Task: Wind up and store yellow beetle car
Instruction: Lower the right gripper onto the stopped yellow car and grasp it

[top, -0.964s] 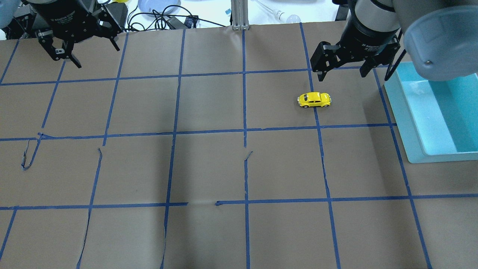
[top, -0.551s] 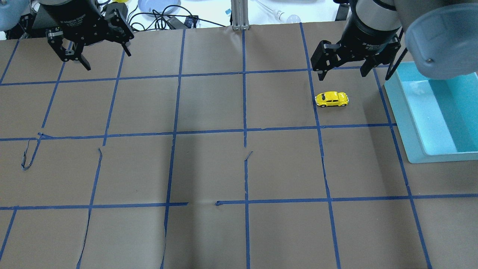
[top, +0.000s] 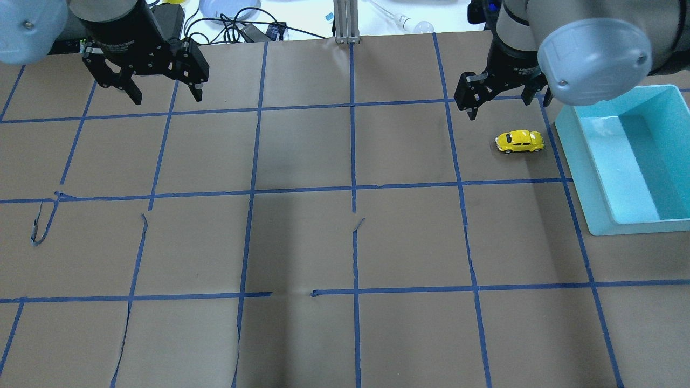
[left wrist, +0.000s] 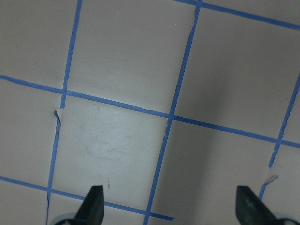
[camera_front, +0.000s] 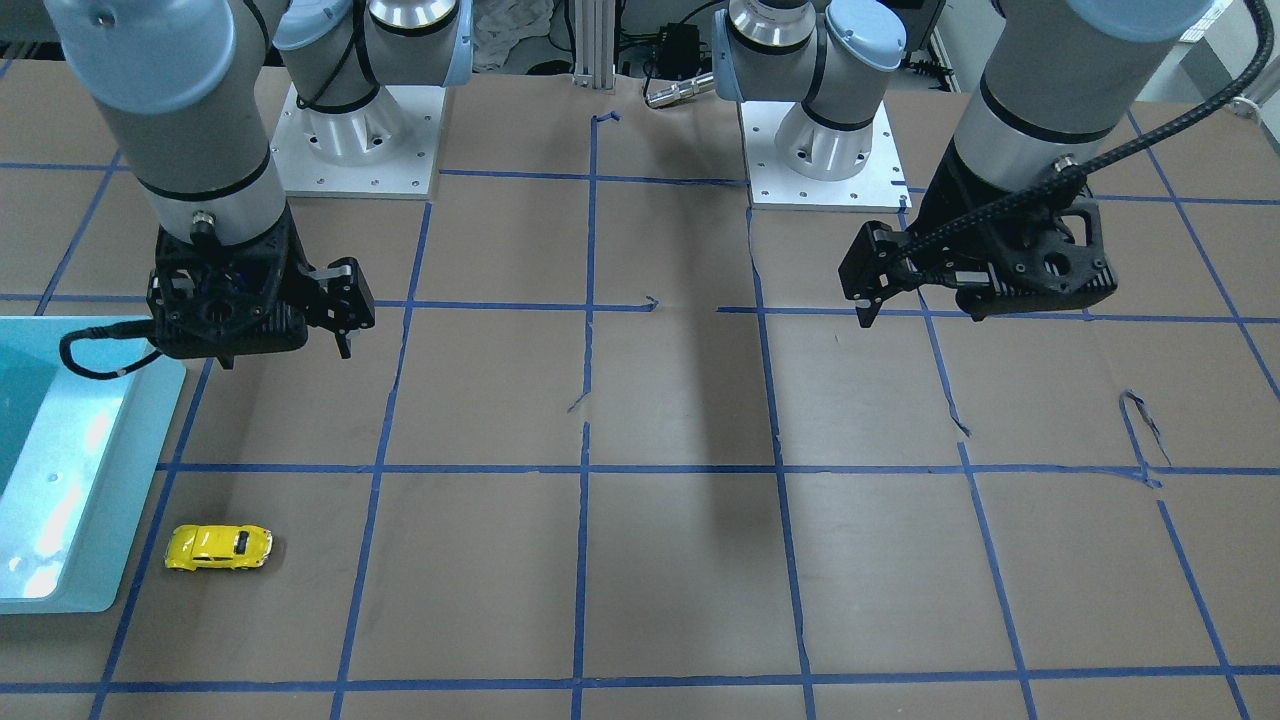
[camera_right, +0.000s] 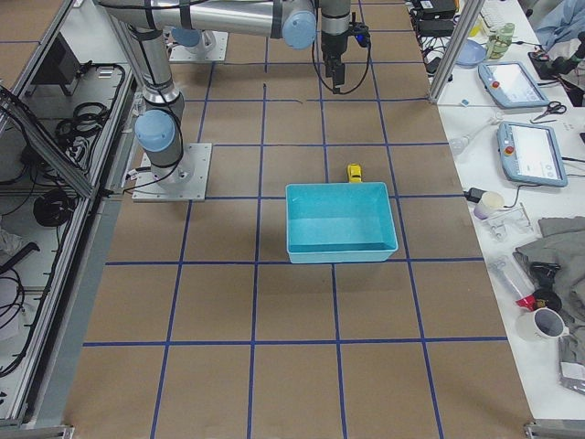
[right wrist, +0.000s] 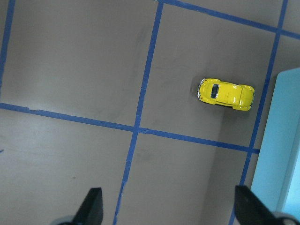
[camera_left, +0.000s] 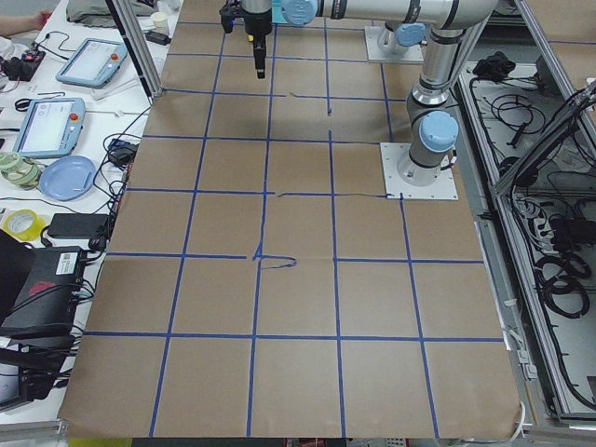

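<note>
A: Where is the yellow beetle car (top: pixel 519 141) now?

B: On the brown paper table (top: pixel 302 242), upright on its wheels, just beside the near wall of the teal bin (top: pixel 586 167). A strip of paper shows between them, so they are not touching. A second ago it sat well to the left, across a blue tape line; it has rolled toward the bin with nothing holding it.

A: So the winding is done?

B: I judge so. It runs by itself, and what remains is the storing.

A: And the grippers?

B: The right gripper (top: pixel 501 102) hangs above the table behind the car, jaws spread wide and empty; its wrist view shows both fingertips far apart. The left gripper (top: pixel 167 98) is far off at the other side, also spread and empty, and has drifted inward a little.

A: How does the car look?

B: Tiny, glossy, bright yellow, with a rounded body, a dark window and a silver bumper. It lies lengthwise toward the bin.
</note>
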Controlling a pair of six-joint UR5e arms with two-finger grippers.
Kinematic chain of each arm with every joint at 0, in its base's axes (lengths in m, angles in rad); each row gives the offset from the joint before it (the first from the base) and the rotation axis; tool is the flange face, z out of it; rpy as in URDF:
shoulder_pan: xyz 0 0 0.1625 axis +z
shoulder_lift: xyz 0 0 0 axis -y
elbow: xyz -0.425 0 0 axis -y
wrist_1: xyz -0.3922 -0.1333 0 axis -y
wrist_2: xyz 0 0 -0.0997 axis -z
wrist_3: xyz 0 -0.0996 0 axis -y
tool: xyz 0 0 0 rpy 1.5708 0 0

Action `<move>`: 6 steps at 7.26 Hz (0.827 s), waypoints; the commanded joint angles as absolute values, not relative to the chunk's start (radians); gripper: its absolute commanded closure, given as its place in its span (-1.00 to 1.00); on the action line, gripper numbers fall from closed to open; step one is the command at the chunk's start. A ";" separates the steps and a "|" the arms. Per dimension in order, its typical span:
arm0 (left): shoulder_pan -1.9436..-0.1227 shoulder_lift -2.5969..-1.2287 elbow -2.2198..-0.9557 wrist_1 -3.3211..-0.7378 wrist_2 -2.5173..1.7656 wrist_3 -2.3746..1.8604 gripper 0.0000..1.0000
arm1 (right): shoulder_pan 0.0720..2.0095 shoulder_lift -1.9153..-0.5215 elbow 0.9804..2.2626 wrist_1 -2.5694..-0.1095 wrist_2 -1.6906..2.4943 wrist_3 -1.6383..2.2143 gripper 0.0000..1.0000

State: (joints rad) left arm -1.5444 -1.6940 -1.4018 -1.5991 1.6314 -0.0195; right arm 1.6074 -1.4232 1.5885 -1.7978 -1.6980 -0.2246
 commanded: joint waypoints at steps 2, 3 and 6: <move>-1.555 -1.649 -1.454 -1.601 1.557 -0.008 -1.00 | 1.603 -1.371 1.632 -1.815 -1.700 -0.597 -1.00; -1.555 -1.629 -1.480 -1.597 1.549 -0.008 -1.00 | 1.603 -1.362 1.667 -1.815 -1.677 -0.749 -1.00; -1.555 -1.618 -1.515 -1.580 1.549 -0.003 -1.00 | 1.502 -1.301 1.744 -1.891 -1.598 -1.413 -1.00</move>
State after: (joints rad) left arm -1.5555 -1.6212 -1.4963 -1.5925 1.5513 -0.0053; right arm 1.5593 -1.3382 1.7189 -1.8430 -1.6137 -1.1097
